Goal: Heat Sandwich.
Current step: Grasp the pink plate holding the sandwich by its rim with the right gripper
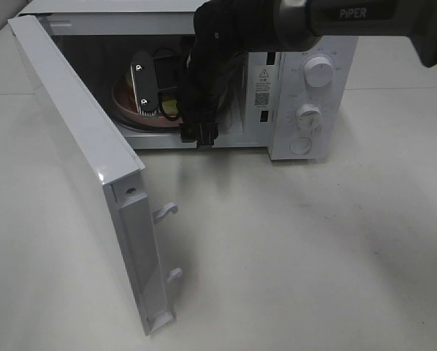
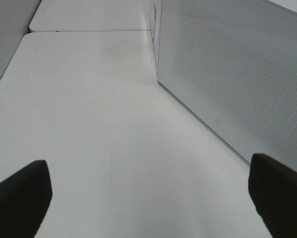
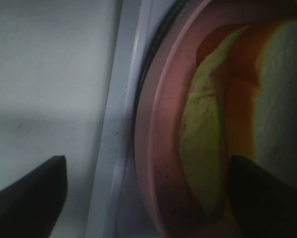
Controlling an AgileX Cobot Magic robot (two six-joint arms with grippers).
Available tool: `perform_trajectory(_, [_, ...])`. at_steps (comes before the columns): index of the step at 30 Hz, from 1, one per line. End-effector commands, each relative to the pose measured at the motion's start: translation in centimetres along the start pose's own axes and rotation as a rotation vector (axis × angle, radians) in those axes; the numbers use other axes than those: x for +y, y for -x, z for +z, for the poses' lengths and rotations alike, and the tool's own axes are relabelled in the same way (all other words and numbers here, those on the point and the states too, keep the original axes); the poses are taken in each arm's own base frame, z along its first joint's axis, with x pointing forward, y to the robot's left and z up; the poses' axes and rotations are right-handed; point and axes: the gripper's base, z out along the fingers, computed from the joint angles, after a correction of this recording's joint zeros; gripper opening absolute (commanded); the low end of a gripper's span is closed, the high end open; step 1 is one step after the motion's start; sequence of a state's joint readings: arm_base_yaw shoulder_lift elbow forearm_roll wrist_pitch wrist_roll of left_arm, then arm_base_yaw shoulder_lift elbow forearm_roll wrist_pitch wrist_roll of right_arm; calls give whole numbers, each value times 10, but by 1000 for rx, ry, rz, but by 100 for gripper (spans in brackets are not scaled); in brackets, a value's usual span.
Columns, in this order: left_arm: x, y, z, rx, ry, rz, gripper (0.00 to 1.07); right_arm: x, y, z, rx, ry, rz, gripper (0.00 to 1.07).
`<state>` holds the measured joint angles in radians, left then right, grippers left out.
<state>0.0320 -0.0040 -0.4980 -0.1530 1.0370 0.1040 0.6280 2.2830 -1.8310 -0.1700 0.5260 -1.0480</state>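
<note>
— Where is the sandwich to be found?
— The sandwich (image 3: 248, 109) is seen lying on the round pink plate (image 3: 158, 148), inside the cavity of the white microwave (image 1: 306, 80), which is set toward the far edge of the tabletop (image 1: 313, 248). A pale bread slice, an orange layer and a green leaf are shown along its exposed side.

— Is it grasped?
— It is not. The right tool (image 3: 148, 196) is held released, with its jaws spread wide. One finger (image 3: 267, 198) is placed over the sandwich and the other outside the plate rim, above the white sill of the cavity. Whether the bread is touched cannot be told.

— What is found in the way?
— In the high view the sandwich is almost wholly hidden by the right arm (image 1: 211, 66), which is reached in through the opening. The door (image 1: 72, 146) is swung open toward the left edge of the tabletop, and two latch hooks (image 1: 166, 210) are shown on its free end. Two knobs (image 1: 319, 72) are carried on the panel to the right of the opening.

— And the other tool?
— The left tool (image 2: 148, 198) is likewise released, jaws wide, above the tabletop just beside a white dotted panel (image 2: 228, 64) of the microwave.
</note>
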Motion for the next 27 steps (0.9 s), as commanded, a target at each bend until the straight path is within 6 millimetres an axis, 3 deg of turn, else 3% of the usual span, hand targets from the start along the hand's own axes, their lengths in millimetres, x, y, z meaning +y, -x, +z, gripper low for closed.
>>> perform_trajectory(1, [-1, -3, -3, -24, -2, 0, 101, -2, 2, 11, 2, 5, 27, 83])
perform_trajectory(18, [-1, -3, -3, -24, -2, 0, 101, 10, 2, 43, 9, 50, 42, 77])
perform_trajectory(22, [-1, -3, -3, -24, -2, 0, 101, 10, 2, 43, 7, 54, 49, 67])
perform_trajectory(24, [-1, -3, -3, -24, -2, 0, 101, 11, 2, 43, 4, 66, 61, 49])
perform_trajectory(25, [-1, -3, -3, -24, -2, 0, 101, 12, 2, 43, 8, 72, 61, 41])
perform_trajectory(26, [-1, -3, -3, -24, -2, 0, 101, 12, 2, 43, 8, 72, 61, 41])
perform_trajectory(27, [-1, -3, -3, -24, -2, 0, 101, 12, 2, 43, 12, 80, 61, 32])
